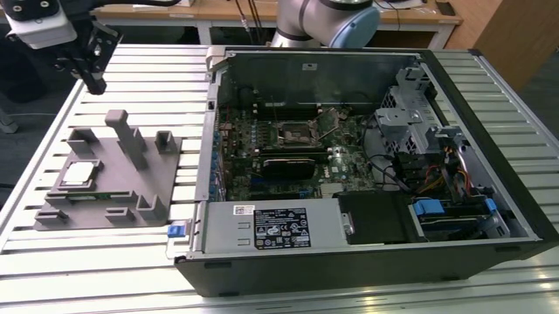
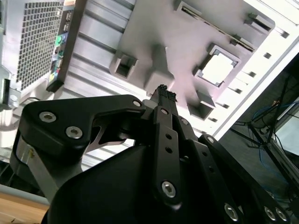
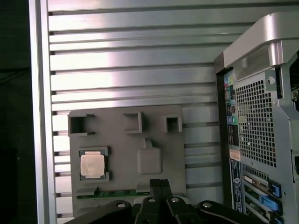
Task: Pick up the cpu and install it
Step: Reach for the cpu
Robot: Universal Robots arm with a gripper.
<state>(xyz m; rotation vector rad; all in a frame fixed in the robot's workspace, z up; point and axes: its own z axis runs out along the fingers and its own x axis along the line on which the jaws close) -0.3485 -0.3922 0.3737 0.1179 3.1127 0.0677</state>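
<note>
Hovering near the grey tray (image 1: 109,183) with fingers pressed together and empty, the gripper (image 1: 94,85) is being held clear of the cpu (image 1: 78,173), which is being cradled flat in a pocket at its 6 o'clock in the exterior view, top exposed for pickup.

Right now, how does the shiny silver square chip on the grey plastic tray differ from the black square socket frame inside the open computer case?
The shiny silver square chip is bright; the black square socket frame is dark. The chip lies in a recess of the grey plastic tray, outside the open computer case; the frame sits inside it. The chip looks smaller than the frame. Both are square and lie flat.
</note>
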